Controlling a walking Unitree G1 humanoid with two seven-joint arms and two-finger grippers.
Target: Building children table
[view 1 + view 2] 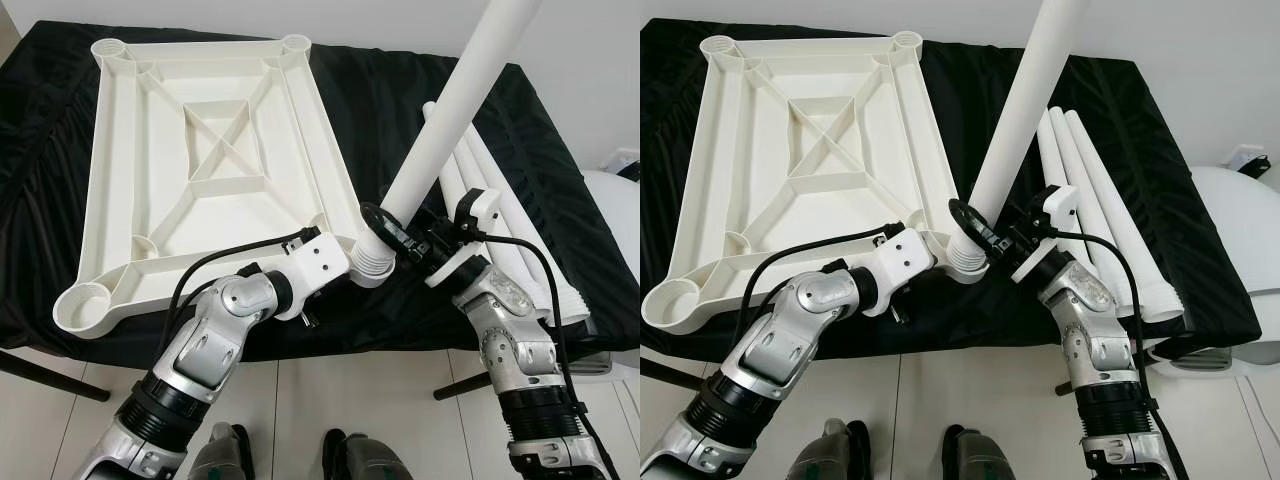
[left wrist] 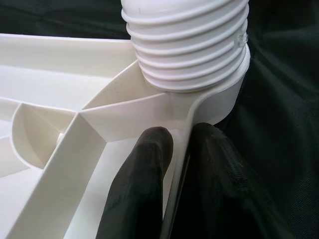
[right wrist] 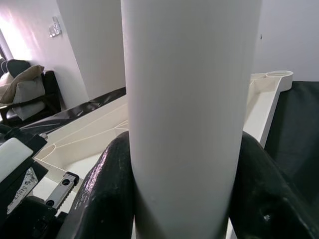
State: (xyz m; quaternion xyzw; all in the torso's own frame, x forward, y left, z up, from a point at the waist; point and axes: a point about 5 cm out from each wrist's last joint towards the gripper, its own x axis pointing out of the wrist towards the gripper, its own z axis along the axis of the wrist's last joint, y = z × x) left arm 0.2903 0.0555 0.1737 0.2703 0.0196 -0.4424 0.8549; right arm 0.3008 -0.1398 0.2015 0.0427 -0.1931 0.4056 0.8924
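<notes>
While right claw (image 1: 392, 232) grips leg (image 1: 455, 105), unmarked tabletop (image 1: 200, 160)

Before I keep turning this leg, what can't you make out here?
- Leg: top cut off by the frame edge, eye views.
- Thread depth in the tabletop corner socket: hidden by the socket wall, left wrist view.
- Spare legs: middles partly hidden behind the right gripper.

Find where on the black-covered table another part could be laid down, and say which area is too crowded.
Free: black cloth between the upturned tabletop and the spare legs. Crowded: the near corner socket, where the left gripper pinches the rim and the right gripper holds the leg.
</notes>
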